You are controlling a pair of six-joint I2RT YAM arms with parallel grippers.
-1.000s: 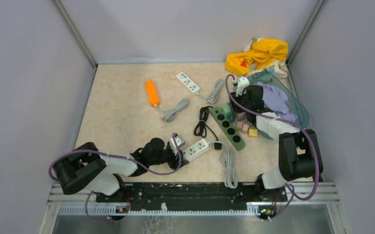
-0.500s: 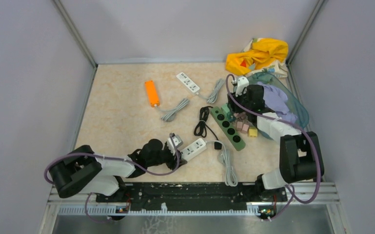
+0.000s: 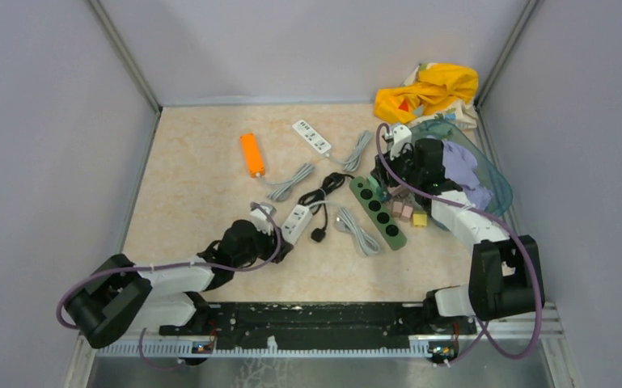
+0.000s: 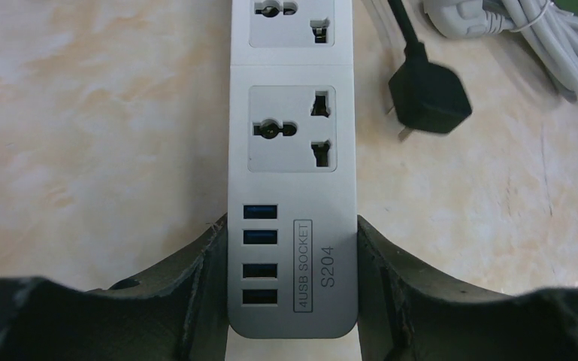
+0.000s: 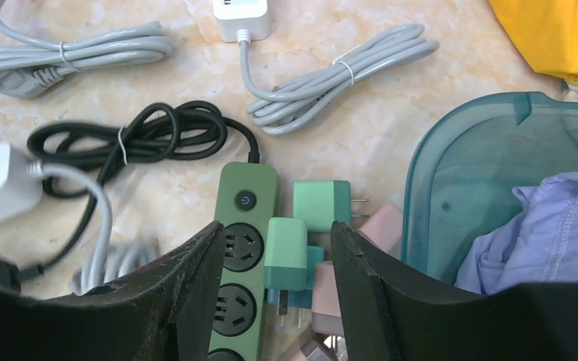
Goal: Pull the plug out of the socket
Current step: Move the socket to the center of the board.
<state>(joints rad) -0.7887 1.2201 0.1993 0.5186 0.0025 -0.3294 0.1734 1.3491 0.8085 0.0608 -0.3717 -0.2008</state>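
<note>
Crouching low, left jaws pinching socket strip (image 4: pixel 293 150); right jaws spread over green adapter (image 5: pixel 286 252).

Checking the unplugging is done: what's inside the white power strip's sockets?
Nothing: both sockets that the left wrist view shows on the white power strip are empty, and the black plug lies loose beside it. The strip's far end is cut off there.

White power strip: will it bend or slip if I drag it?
The white power strip looks like rigid plastic, so probably no bending. Its smooth sides might slip in the left hand, which grips only one end.
</note>
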